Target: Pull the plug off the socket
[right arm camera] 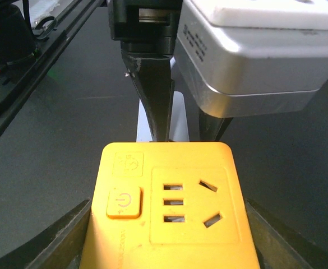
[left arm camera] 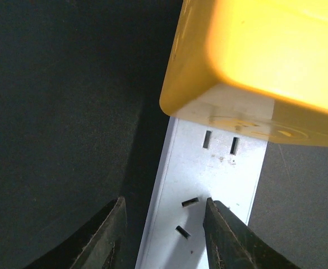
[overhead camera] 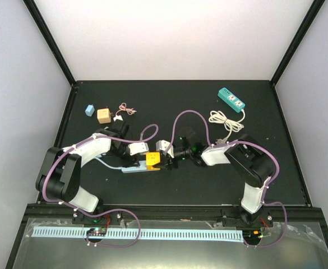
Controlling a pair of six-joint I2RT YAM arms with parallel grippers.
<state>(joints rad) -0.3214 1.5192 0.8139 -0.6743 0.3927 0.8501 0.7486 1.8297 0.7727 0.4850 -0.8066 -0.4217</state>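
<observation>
The right fingers sit pressed against the two flanks of the yellow plug, one on each side, so the block is pinched between them low on its body. Just beyond it the left fingers come down over the pale socket strip, one over its top face, the other off beyond one long edge. They stand narrowly apart, but do not yet clamp the strip.

The yellow plug stands on the strip near the middle of the table, between the two arms. No gap and no prongs show under it, so I judge it still seated: the right hold is set or nearly set, and the pull itself is not yet done. What is left is to steady the strip and draw the block straight off.

The right wrist view gives the top face of the plug, with its power button and outlet slots, and shows both pairs of fingers at once. The left wrist view alone shows the plug's pale base meeting the strip and the free slots beside it. Only the top view shows how the arms meet over the strip, and the spare teal strip with a white cable far back, well apart from the work.
</observation>
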